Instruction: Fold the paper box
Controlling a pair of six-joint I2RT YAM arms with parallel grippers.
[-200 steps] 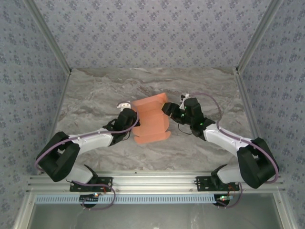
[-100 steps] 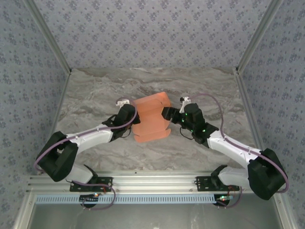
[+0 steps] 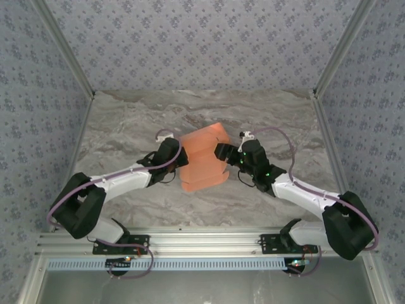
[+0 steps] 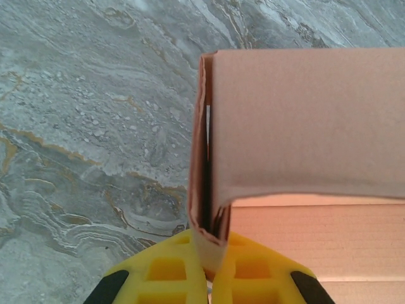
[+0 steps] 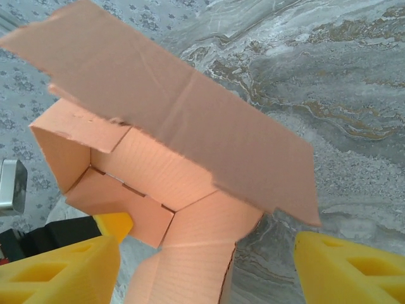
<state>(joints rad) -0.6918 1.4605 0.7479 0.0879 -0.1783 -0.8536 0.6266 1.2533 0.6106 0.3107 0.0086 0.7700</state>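
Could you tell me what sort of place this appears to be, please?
Probably a robotics lab test cell: patterned walls on an aluminium frame, a marble-look tabletop, two arms bolted to a rail.

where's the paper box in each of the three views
Top external: paper box at the centre of the marbled table.
Left wrist: paper box upper right, its wall pinched in the left gripper.
Right wrist: paper box centre-left, open, flap on top.
Shared landmark: the marbled table.
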